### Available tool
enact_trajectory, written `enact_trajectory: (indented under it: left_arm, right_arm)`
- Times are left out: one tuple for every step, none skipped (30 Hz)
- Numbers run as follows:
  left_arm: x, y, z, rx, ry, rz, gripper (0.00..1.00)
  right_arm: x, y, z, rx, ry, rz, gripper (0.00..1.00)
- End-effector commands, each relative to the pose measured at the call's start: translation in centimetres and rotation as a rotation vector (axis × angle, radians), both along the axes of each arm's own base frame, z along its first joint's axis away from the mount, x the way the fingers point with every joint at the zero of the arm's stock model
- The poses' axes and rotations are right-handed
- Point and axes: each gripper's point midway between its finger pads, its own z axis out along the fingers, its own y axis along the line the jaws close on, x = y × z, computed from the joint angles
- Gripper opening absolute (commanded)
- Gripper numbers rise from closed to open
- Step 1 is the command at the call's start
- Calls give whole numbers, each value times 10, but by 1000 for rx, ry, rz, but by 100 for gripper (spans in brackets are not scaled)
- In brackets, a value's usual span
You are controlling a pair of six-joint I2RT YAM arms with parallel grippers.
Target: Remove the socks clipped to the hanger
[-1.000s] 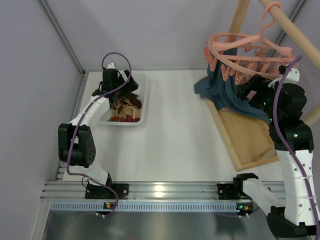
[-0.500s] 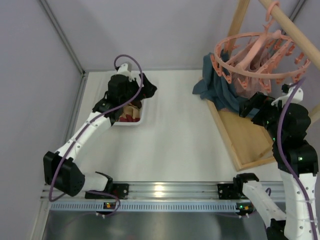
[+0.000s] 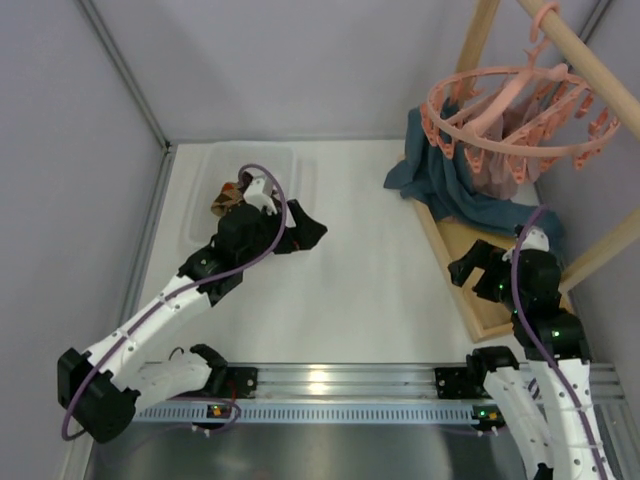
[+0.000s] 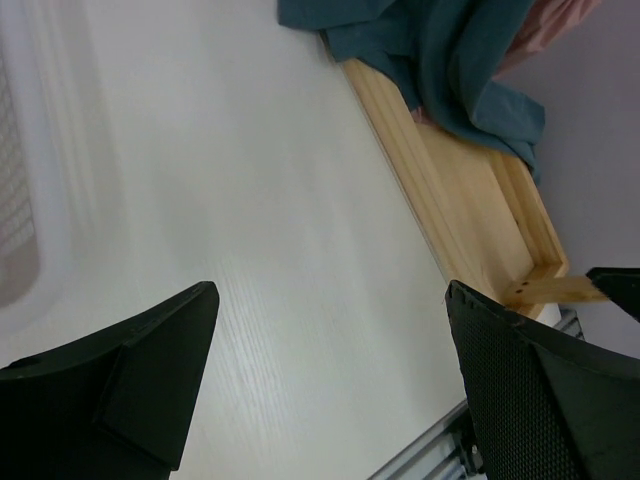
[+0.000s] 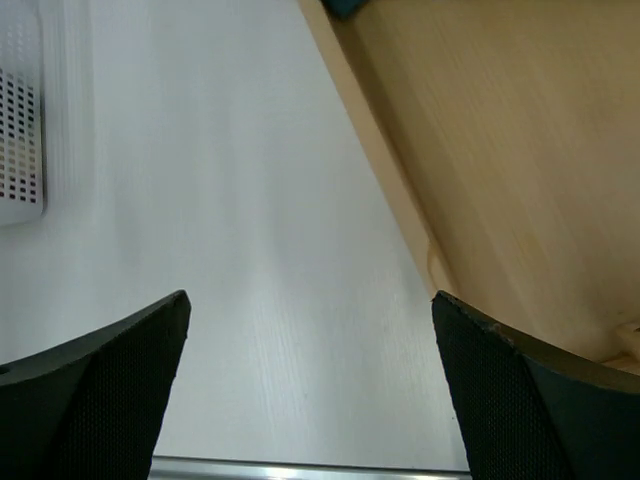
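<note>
Now the left pincer [image 4: 330,295] and right pincer [image 5: 310,297] gape empty.

The hanger [image 3: 500,95] is a salmon-pink round plastic drying rack, a single ring with a bar across it and many small clips dangling around the rim. It hangs tilted at the far right, its top hook looped over a slanting wooden pole [image 3: 585,60]; whether any sock is clipped to it cannot be told from above. A small heap of socks [image 3: 226,198] in brown, tan and dark maroon lies crumpled in a shallow white bin [image 3: 200,190] at the far left of the desk [image 3: 360,260], well apart from the hanger and only partly in view.
</note>
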Motion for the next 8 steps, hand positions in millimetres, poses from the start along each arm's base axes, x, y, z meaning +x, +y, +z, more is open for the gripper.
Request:
enact_trajectory:
  left_arm:
    - [-25, -3, -4, -77, 26, -28, 98]
    - [-31, -4, -8, -83, 37, -38, 98]
    - [-36, -3, -6, -99, 35, -47, 98]
    - [-41, -1, -15, -106, 60, -44, 98]
    - [-43, -1, -15, -116, 64, -45, 98]
    - [-47, 0, -11, -133, 53, -51, 98]
    - [-52, -1, -16, -137, 66, -72, 98]
    - [-55, -7, -6, -169, 34, -113, 98]
  right_arm:
    - [-2, 19, -7, 137, -29, 29, 99]
    - [-1, 25, -5, 161, -46, 51, 99]
    - [-2, 31, -12, 190, -42, 77, 99]
    - [-3, 35, -14, 214, -41, 90, 99]
    - [1, 40, -9, 228, -79, 118, 99]
    - [0, 46, -15, 249, -68, 141, 99]
    - [0, 48, -15, 264, -69, 145, 99]
    - [1, 51, -18, 272, -69, 162, 99]
